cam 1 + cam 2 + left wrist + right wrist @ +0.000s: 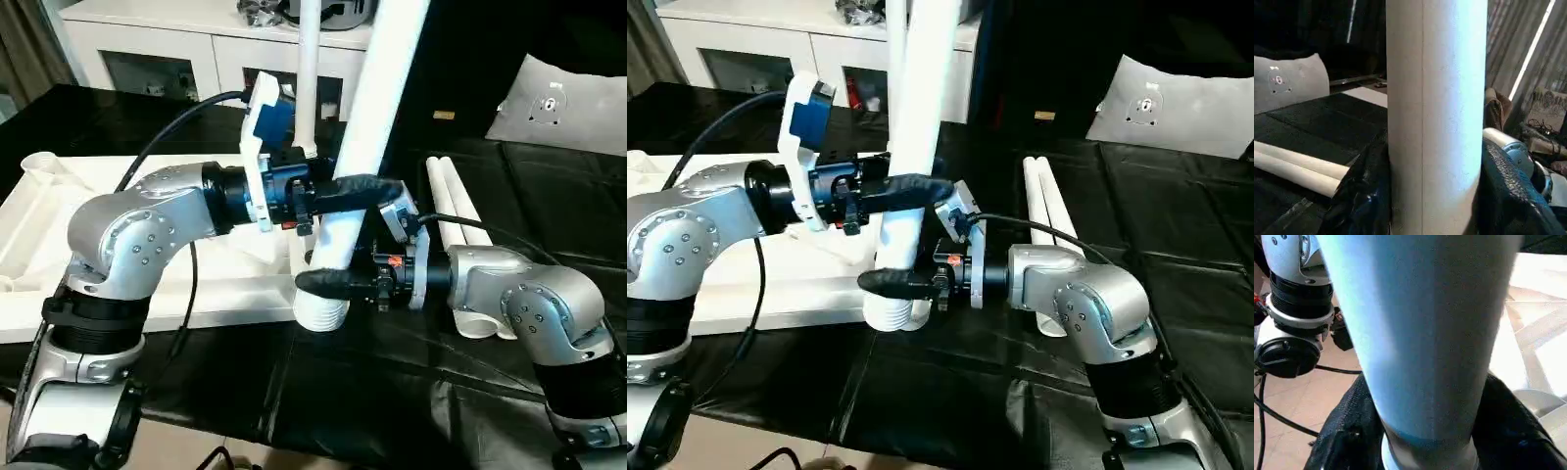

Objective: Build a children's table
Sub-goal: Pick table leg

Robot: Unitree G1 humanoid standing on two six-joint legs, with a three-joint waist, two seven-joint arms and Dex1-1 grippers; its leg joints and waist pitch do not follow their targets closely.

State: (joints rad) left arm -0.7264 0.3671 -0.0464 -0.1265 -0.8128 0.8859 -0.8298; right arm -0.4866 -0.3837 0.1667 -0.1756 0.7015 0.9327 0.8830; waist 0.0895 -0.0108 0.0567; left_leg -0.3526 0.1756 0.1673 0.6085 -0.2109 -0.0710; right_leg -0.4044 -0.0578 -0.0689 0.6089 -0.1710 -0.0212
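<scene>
The children's table top lies underside up on the left, white and ribbed. One thick white leg stands upright with its ridged lower end at the top's near right corner. My left gripper is shut on this leg partway up, fingers hugging both sides. Lower down, close to the base, my right gripper is shut on the same leg, with its fingers on both sides. Behind it a second leg stands upright. Two more legs lie side by side on the right.
The work lies on a black cover. A white cabinet with glass doors stands at the back, and a grey cushion lies at the far right. My left arm's black cable hangs over the table top.
</scene>
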